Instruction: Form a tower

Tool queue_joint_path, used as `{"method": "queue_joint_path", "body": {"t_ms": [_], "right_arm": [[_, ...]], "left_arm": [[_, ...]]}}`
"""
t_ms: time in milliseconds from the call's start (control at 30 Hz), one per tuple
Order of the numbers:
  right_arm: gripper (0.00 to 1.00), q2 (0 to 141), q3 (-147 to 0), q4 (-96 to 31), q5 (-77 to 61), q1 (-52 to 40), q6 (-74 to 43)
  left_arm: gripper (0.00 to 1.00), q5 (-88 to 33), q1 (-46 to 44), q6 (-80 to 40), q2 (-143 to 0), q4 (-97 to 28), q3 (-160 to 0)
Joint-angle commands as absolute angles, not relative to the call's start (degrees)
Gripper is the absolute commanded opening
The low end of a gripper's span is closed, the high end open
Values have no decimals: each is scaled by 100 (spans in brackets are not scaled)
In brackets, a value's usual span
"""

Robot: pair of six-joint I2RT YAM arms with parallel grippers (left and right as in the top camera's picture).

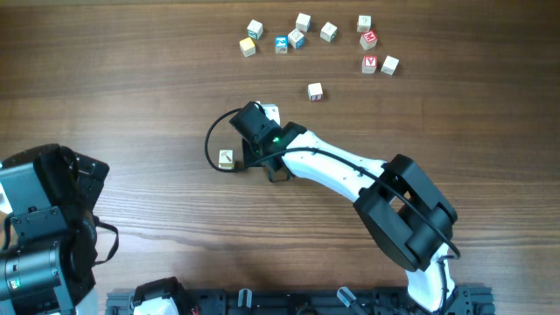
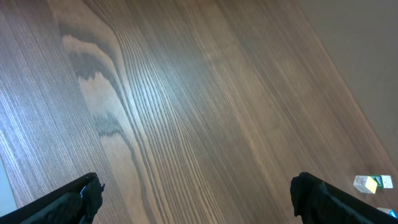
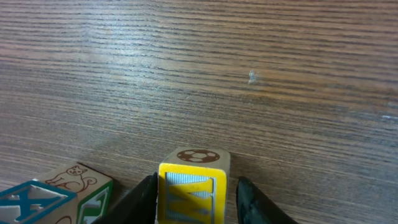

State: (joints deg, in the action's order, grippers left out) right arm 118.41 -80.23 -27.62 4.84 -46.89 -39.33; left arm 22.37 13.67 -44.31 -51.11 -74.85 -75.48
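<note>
A yellow-faced cube (image 3: pixel 189 193) with a football drawn on its far side sits between my right gripper's (image 3: pixel 198 183) fingers. The left finger (image 3: pixel 144 198) touches it and the right finger (image 3: pixel 252 199) stands a sliver away, so the jaws are nearly closed round it. In the overhead view the right gripper (image 1: pixel 252 124) hides this cube. The tower (image 1: pixel 227 158), tan-topped with whitish and greenish sides, stands just left of the gripper. Cubes with a cat, a green letter (image 3: pixel 79 186) and a blue X (image 3: pixel 31 200) are close on the left. My left gripper (image 2: pixel 198 199) is open over bare wood.
A white part shows on the right gripper's upper side. One loose cube (image 1: pixel 315 91) sits further back, and several more (image 1: pixel 297 37), some red-faced (image 1: pixel 368 39), are strewn along the far edge. The left arm (image 1: pixel 44 227) rests at the near left corner.
</note>
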Motion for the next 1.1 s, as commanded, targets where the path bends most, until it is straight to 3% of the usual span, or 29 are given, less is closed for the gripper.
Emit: {"method": "queue_joint_path", "body": {"t_ms": [0,500,767,1067], "right_arm": [[37,11968,-7981,-2768,436,-4707,-4099],[28,10348,-7992,-2797,-272,-4735,-4556],[28,10488,-7992,-2718,1090,-5509,-5120],[28,11045,-7992,-2309,1031,-5566,-5100]], "left_arm": [[100,2187,1404,-4506,-5118,-7487,-7516],[100,2187,1404,-4506,-5118,-7487,-7516],[100,2189,1400,-4506,-5118,-7487,-7516],[100,2187,1400,-4506,-5118,-7487,-7516]]}}
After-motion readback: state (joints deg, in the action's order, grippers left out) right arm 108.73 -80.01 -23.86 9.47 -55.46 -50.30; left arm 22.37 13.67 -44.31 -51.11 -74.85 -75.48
